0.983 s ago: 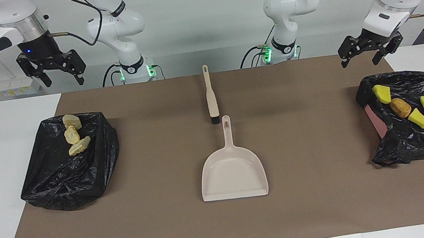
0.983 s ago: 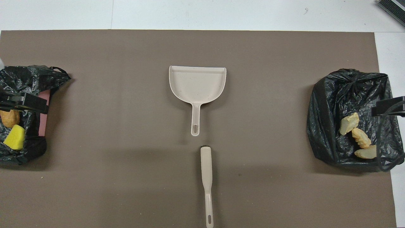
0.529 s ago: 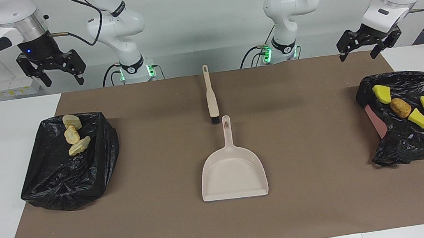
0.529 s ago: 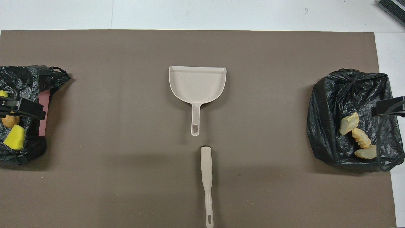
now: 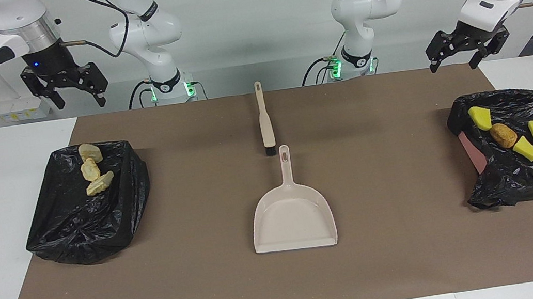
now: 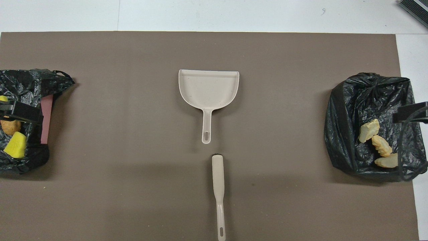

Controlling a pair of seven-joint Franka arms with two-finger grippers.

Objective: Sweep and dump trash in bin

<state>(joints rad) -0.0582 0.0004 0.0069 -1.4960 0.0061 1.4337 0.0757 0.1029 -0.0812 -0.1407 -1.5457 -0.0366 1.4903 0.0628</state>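
Three tan croissant-like pieces [image 5: 90, 169] lie in the black-bagged bin [image 5: 79, 228] at the right arm's end. Three yellow foam wedges [image 5: 526, 148] and a brown lump [image 5: 503, 135] lie on the black-bagged bin [image 5: 526, 180] at the left arm's end. My right gripper [image 5: 81, 103] hangs open and empty, high over the robots' edge of its bin. My left gripper [image 5: 453, 66] hangs open and empty, high over the robots' edge of the other bin. In the overhead view, the croissants [image 6: 381, 145], two wedges [image 6: 15, 145] and the lump [image 6: 10, 126] show.
A beige dustpan [image 5: 292, 216] lies mid-table, handle toward the robots. A beige brush [image 5: 265, 118] lies in line with it, nearer to the robots, bristles next to the pan's handle. A brown mat [image 5: 417, 253] covers the table.
My left gripper has risen a little and drawn back toward the robots from over its bin. The right arm, the trash, the dustpan and the brush have not moved.
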